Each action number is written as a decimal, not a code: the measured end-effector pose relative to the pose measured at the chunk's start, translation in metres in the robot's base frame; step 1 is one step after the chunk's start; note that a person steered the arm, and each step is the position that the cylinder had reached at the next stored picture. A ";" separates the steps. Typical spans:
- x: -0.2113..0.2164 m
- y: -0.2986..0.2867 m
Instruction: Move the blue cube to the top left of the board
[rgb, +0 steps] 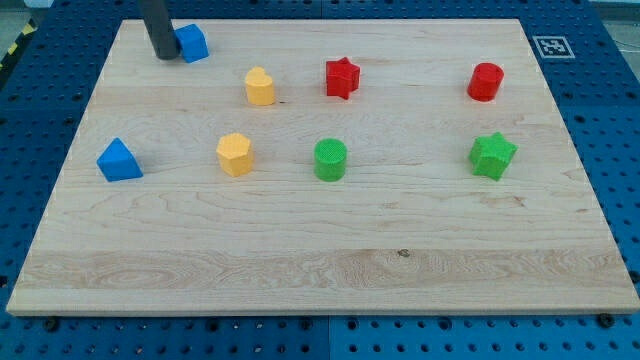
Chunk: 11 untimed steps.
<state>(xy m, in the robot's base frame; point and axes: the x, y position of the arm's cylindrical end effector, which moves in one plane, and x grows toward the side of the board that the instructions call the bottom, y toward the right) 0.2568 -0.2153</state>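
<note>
My tip (165, 56) set in the upper left of the frame, touching the left side of the blue cube (192, 43), no fingers carried on the rod, cube placed near the wooden board's (300, 250) top-left corner, rod held upright, blue triangular block (119, 161) well below at the left edge, bare board seen along the bottom.

No legible text; fiducial marker (551, 46) on blue table surface.

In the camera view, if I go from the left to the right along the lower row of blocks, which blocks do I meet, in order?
Blue triangular block → yellow hexagonal block → green cylinder → green star.
</note>
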 end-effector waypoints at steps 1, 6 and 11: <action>-0.003 0.000; 0.000 0.136; -0.015 0.081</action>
